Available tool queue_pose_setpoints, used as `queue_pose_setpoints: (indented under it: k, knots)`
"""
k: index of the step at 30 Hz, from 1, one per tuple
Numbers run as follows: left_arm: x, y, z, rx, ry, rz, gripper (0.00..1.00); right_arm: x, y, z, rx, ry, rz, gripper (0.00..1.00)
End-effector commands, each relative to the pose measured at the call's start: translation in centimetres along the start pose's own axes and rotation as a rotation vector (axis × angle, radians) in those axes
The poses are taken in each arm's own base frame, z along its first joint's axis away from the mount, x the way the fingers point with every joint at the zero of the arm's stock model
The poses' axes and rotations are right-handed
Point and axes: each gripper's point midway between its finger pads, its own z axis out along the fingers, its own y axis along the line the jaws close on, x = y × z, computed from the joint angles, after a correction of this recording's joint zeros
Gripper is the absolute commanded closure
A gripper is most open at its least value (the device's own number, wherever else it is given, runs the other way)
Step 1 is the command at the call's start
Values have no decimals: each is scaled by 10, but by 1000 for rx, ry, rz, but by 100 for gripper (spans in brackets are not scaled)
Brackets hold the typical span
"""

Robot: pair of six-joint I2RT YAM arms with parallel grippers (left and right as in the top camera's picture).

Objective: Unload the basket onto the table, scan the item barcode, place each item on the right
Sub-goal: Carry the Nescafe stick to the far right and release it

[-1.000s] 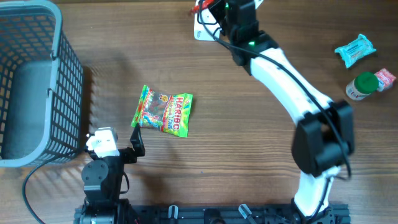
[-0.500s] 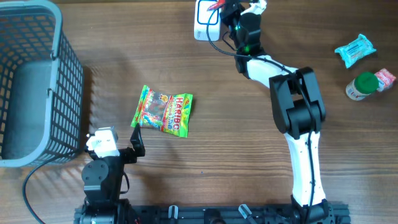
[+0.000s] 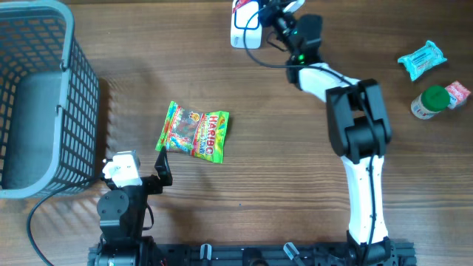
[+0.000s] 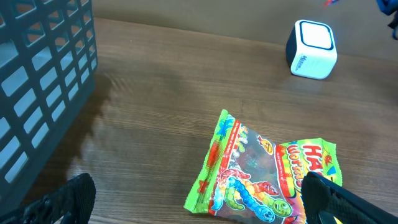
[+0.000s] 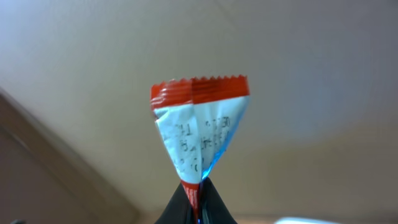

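Observed: the right gripper (image 5: 196, 200) is clamped on the lower tip of a small white-and-blue printed foil packet with a red crimped edge (image 5: 199, 127), held at the top centre of the overhead view, just beside the white box-shaped scanner (image 3: 244, 16).

The left gripper (image 4: 205, 204) stands wide apart and empty at the lower left, near the green gummy-sweets bag (image 3: 194, 134).

No barcode is legible on the packet.

Assessment: the scan step is under way. Recommended: turn the printed face squarely to the scanner window, hold it steady and close, and rotate slowly, since the pinched wrapper puckers.
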Motion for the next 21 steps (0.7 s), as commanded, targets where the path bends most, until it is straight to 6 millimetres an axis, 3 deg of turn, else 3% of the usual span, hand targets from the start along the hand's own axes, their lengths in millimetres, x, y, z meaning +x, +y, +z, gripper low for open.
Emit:
queue_pose_setpoints:
  k: [1,3,6,10,11,12,13,14,15,19,21]
  knots:
    - [2,-3,1,15,2,16,0,-53,2,-12,63,84,19,96]
    - [2,-3,1,15,2,16,0,-64,-23,-30,238,156,-16,95]
    - [2,-3,1,15,2,16,0,-86,-62,-79,562,233,-73,96]
    - [2,-3,1,15,2,16,0,-136,-62,-149,792,274,-96,96]
    - [2,-3,1,15,2,16,0,-167,-64,-184,912,226,-88,96]
    - [2,-3,1,15,2,16,0,-184,-68,-207,999,190,-87,96]
    - [2,-3,1,15,2,16,0,-209,-75,-245,1137,134,-92,96]
    - [2,-3,1,15,2,16,0,-228,-82,-286,1288,79,-83,96]
    - [2,-3,1,15,2,16,0,-245,-90,-341,1492,12,-61,96]
    - [2,-3,1,15,2,16,0,-259,-108,-476,1917,-123,73,96]
    - [2,-3,1,15,2,16,0,-254,-121,-530,2023,-179,175,96]
